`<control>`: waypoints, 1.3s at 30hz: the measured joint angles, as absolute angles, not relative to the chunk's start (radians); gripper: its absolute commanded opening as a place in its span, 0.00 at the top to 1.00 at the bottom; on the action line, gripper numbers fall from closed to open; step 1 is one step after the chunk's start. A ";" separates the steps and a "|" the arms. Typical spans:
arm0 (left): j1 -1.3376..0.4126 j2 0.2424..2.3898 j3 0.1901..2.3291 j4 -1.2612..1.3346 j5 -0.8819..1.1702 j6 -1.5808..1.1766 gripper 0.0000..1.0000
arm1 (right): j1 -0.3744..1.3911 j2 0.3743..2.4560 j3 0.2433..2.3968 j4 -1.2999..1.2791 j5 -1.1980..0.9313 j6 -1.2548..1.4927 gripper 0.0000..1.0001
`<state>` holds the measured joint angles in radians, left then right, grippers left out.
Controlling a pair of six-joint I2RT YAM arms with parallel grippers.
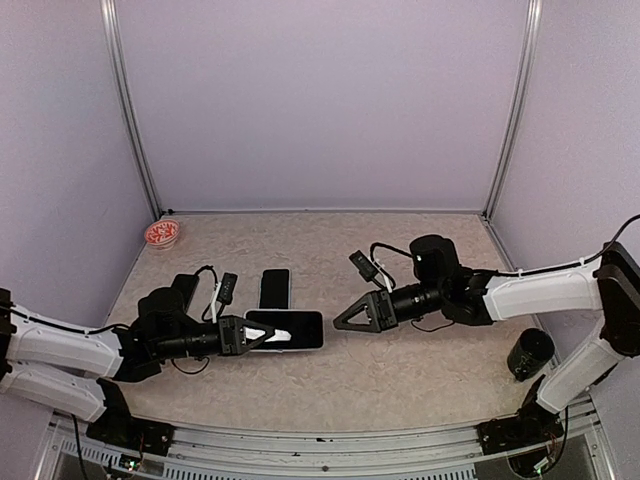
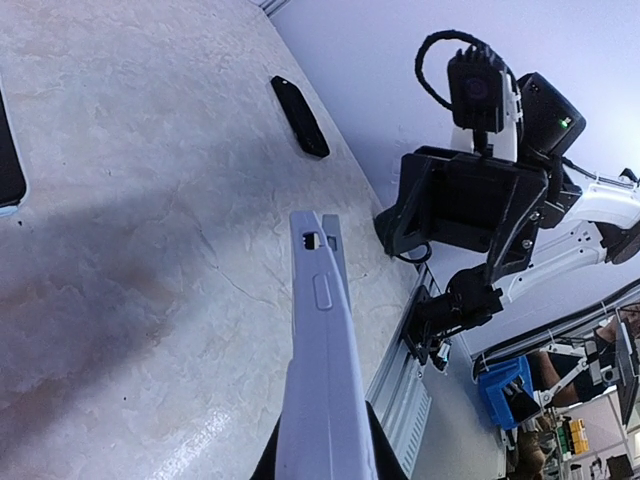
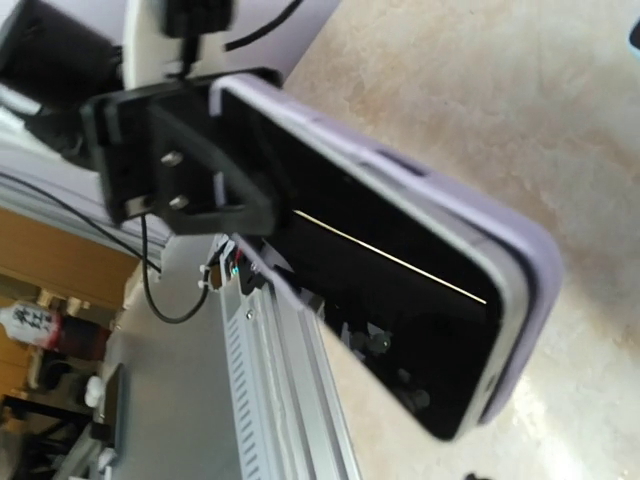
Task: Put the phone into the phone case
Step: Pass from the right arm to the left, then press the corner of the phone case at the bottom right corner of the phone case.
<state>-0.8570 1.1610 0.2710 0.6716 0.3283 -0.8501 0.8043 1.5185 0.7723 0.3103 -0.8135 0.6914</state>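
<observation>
Left gripper (image 1: pixel 262 336) clamped phone case (image 1: pixel 300 328); right gripper (image 1: pixel 342 320) fingers unclear. Black slab (image 1: pixel 274 288), bowl (image 1: pixel 162 234) lay nearby. Beige table (image 1: pixel 400 385), lavender walls (image 1: pixel 320 100).

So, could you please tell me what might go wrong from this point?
1. The left claw grips the partly cased phone by one end only, so the phone might tilt or slip out.
2. The open right claw sits close to the phone's free end, and a small move forward could knock it.

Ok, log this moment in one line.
left gripper: shut on phone case | phone: only partly in case | right gripper: open, clear of case
</observation>
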 measured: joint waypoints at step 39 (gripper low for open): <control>-0.884 1.184 0.336 0.876 0.628 -0.744 1.00 | 0.831 1.474 0.653 0.732 -1.041 0.645 0.13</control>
